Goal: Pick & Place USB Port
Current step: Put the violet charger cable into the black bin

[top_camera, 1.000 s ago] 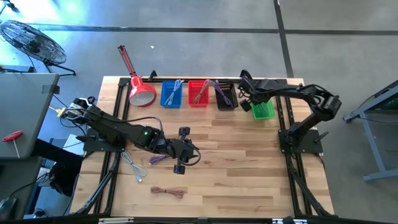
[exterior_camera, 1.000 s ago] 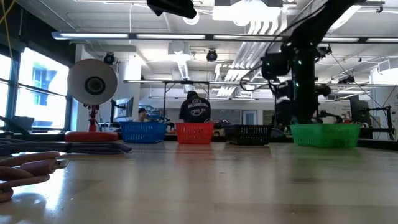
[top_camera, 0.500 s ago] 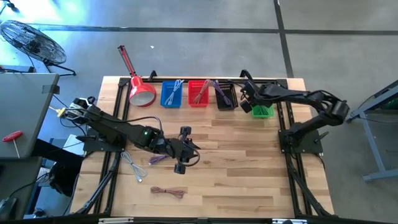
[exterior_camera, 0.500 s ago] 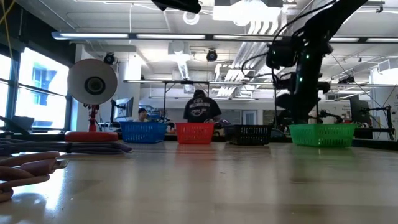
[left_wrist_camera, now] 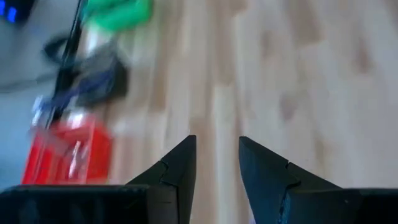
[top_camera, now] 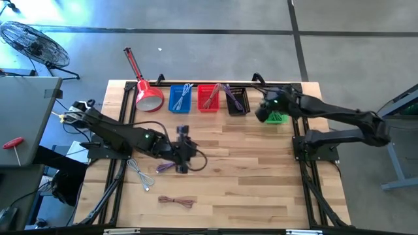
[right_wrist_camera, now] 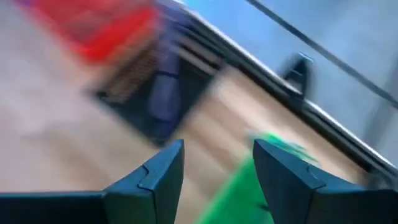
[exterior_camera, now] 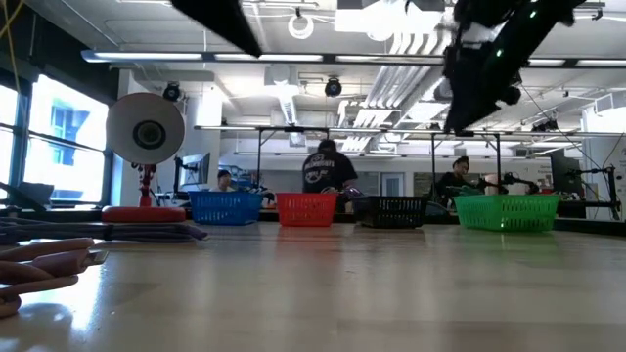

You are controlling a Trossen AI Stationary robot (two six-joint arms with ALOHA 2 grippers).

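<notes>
Cables lie loose on the table [top_camera: 261, 170], one purple [top_camera: 163, 168] just beside the left gripper [top_camera: 182, 168], whose spread fingers hold nothing. The right gripper [top_camera: 264, 112], fingers apart, hovers over the green basket [top_camera: 279, 118], probably empty. A hurried grab could snag neighbouring cables.

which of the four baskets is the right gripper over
The green basket, last in the row at the table's right end; the right gripper hangs open at its edge, beside the black basket.

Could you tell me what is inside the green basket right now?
The right gripper hovers over the green basket, jaws open and empty, hiding part of its inside. What shows looks green only; any contents there cannot be made out.
</notes>
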